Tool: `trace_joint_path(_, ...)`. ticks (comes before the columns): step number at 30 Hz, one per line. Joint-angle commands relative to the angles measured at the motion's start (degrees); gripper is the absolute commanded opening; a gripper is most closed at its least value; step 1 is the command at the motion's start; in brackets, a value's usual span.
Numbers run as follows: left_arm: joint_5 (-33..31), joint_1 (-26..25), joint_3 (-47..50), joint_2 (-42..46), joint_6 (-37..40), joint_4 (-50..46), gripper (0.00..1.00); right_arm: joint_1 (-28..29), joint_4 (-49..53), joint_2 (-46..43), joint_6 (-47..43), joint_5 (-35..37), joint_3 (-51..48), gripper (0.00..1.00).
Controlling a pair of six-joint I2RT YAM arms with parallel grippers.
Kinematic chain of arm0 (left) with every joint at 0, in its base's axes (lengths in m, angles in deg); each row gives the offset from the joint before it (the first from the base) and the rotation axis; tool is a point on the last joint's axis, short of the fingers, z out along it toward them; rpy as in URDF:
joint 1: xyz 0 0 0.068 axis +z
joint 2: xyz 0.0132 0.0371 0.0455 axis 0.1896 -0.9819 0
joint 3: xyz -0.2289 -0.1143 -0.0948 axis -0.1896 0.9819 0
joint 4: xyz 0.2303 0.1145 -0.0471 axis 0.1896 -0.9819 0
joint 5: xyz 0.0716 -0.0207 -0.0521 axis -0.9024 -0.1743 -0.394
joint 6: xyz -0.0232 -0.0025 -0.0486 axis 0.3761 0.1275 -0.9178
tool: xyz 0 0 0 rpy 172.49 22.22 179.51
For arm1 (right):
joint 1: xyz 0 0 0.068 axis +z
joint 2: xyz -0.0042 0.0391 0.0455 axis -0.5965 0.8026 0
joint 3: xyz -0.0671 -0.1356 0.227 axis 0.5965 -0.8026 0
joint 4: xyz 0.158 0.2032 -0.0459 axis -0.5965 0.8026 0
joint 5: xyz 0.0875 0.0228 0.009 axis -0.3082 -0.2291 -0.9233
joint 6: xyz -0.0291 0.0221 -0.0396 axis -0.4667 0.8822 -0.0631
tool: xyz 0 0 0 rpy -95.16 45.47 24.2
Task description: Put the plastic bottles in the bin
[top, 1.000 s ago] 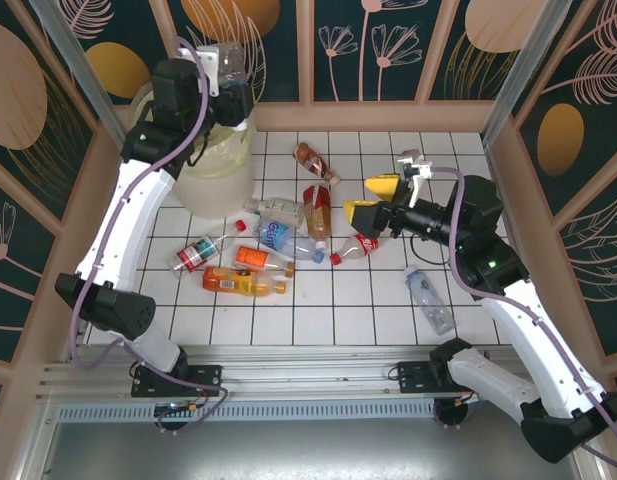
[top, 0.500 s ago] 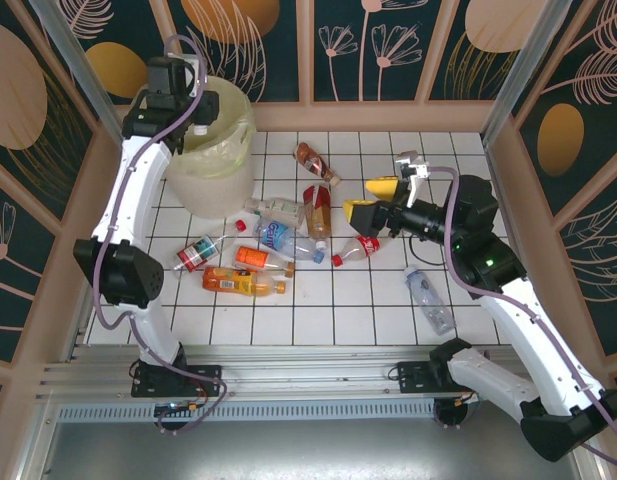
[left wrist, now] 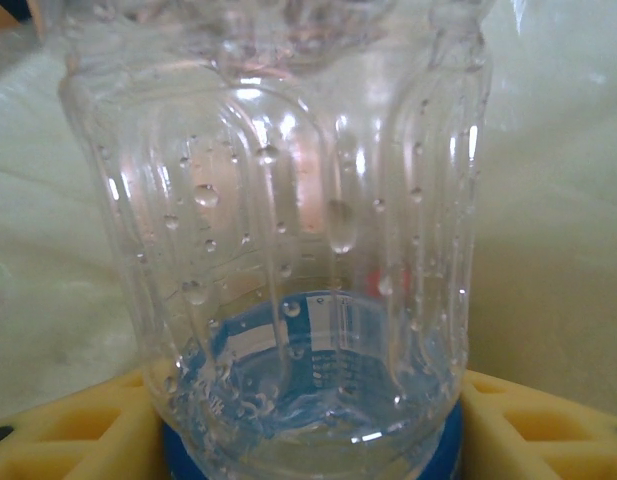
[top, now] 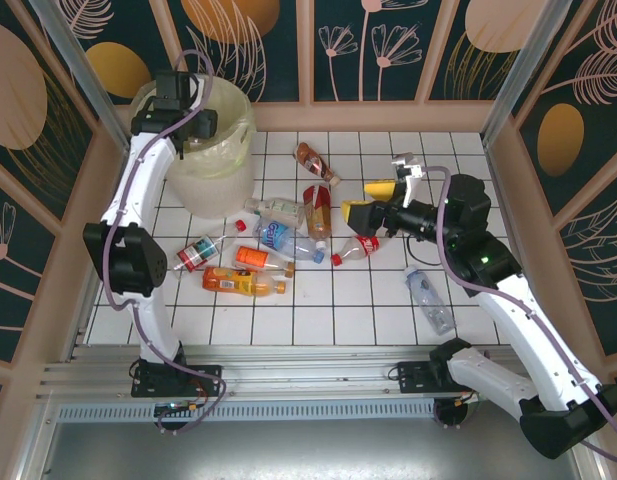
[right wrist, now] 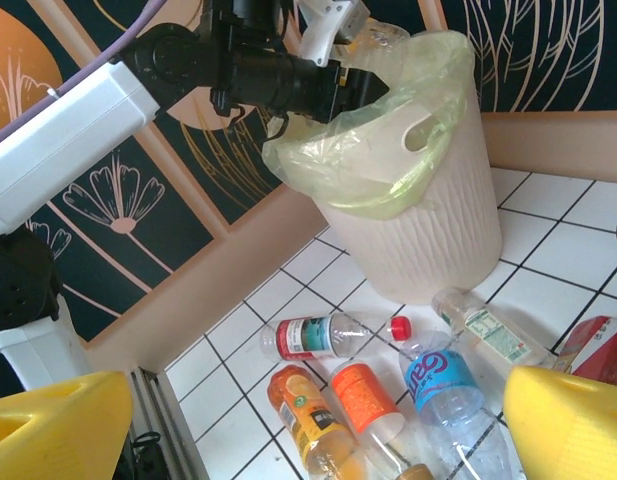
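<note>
My left gripper (top: pixel 196 133) hangs over the mouth of the white bin (top: pixel 220 185) with its pale yellow bag. It is shut on a clear bottle (left wrist: pixel 288 200) with a blue label, clamped between yellow fingers (left wrist: pixel 78 430). The right wrist view shows that gripper (right wrist: pixel 348 25) above the bin's rim (right wrist: pixel 428 120). My right gripper (top: pixel 366 200) hovers open over the floor with nothing between its yellow fingers (right wrist: pixel 568 420). Several bottles lie on the tiles: a red-label one (top: pixel 198 253), an orange one (top: pixel 243 282), a blue-label one (top: pixel 288 240) and a lone clear one (top: pixel 429 300).
A brown bottle (top: pixel 316 163) lies near the back wall, and a red-label cola bottle (top: pixel 356 247) lies just below my right gripper. Wooden walls enclose the white tiled floor (top: pixel 318 310). The bin stands in the back left corner.
My left arm has swung left and lowered the clear bottle from above the bin down to its mouth. The right gripper has edged slightly, still open.
</note>
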State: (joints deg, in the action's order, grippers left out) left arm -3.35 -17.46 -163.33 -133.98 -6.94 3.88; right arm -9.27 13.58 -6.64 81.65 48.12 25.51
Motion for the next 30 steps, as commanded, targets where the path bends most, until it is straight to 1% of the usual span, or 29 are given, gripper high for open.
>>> trace_joint_path(1,1.4,0.28,-0.83,-2.12,0.85,-2.55,0.6,0.04,0.21,-0.09,-0.09,0.17,-0.86,0.96)
trace_joint_path(4,1.21,0.28,-0.27,-2.76,0.88,-2.93,0.61,0.04,0.23,-0.02,-0.09,0.17,-0.99,0.96)
trace_joint_path(10,2.33,0.37,0.22,-3.86,0.49,-3.43,0.68,0.09,-0.49,0.26,0.26,-0.18,-1.51,0.96)
trace_joint_path(15,3.84,0.37,-0.54,-4.48,-0.25,-3.61,0.71,0.07,-0.75,0.26,0.56,-0.18,-1.89,0.96)
trace_joint_path(19,4.94,0.37,-1.77,-5.1,-0.95,-4.67,0.78,0.42,-1.11,0.45,1.06,-0.19,-2.53,0.96)
trace_joint_path(26,5.91,0.37,-2.47,-5.05,-1.63,-5.28,0.83,0.72,-0.76,0.59,0.8,0.93,-2.52,0.96)
trace_joint_path(30,5.73,0.37,-3.51,-4.62,-2.01,-5.58,0.85,0.77,-0.76,0.88,0.53,2.86,-2.84,0.95)
